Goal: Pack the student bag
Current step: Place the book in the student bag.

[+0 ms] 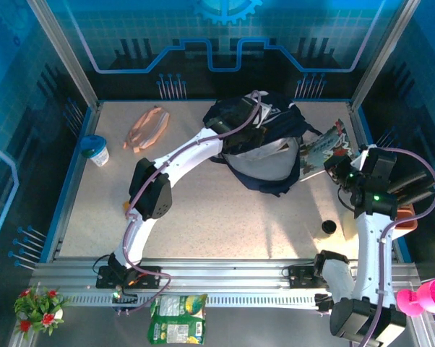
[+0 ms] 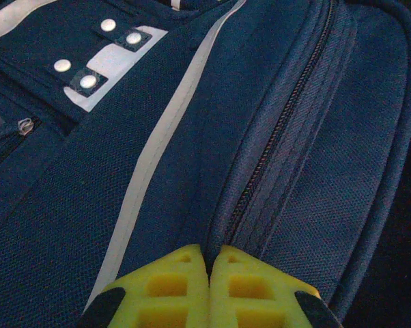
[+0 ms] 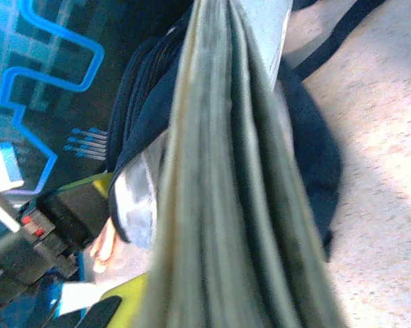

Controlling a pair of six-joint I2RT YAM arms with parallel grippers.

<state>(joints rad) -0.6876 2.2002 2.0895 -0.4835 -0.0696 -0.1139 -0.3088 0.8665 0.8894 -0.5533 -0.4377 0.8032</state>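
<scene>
On zipper seam (image 2: 280, 130) of student bag (image 2: 69, 205), left gripper (image 2: 209, 256) pinched shut; right gripper (image 1: 334, 166) clamped round book (image 1: 324, 147)

- Your left arm (image 1: 185, 155) is built of smooth white links joined by bulky black joint housings (image 1: 151, 194).
- A pale lilac cable (image 1: 255, 101) loops along each arm.
- Your right arm (image 1: 371, 246) has the same white and black, with a small green light (image 1: 377, 196) glowing on one black joint.
- Your left gripper (image 2: 209, 258) has yellow fingers (image 2: 166, 287) with square recesses and black outer corners.
</scene>
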